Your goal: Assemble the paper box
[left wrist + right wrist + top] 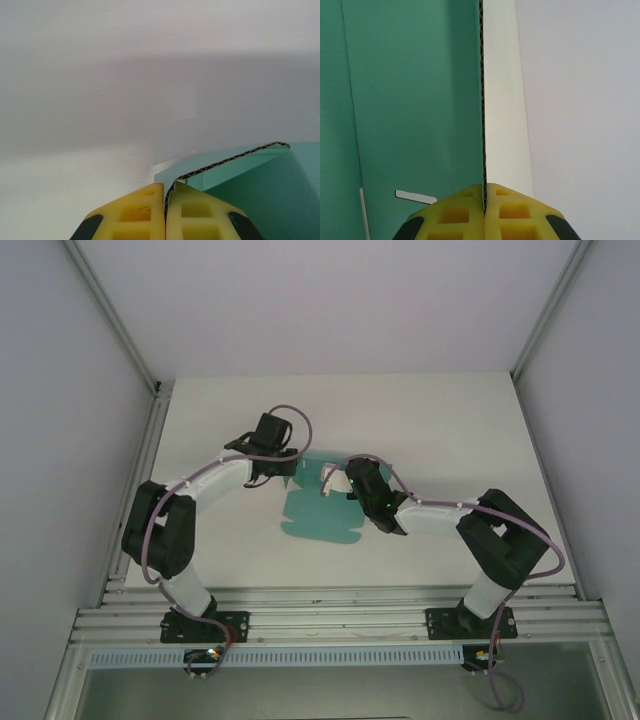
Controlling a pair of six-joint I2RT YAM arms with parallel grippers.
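Pinching from the left, our left gripper (165,212) is clamped on a raised flap of the paper box (322,520), and the flap's edge runs off to the right of it. The box lies mid-way on the table (430,430), between our two arms. Our right gripper (484,205) is clamped on the opposite flap, whose edge runs straight ahead. We judge both arms equally near, so the next fold goes inward.
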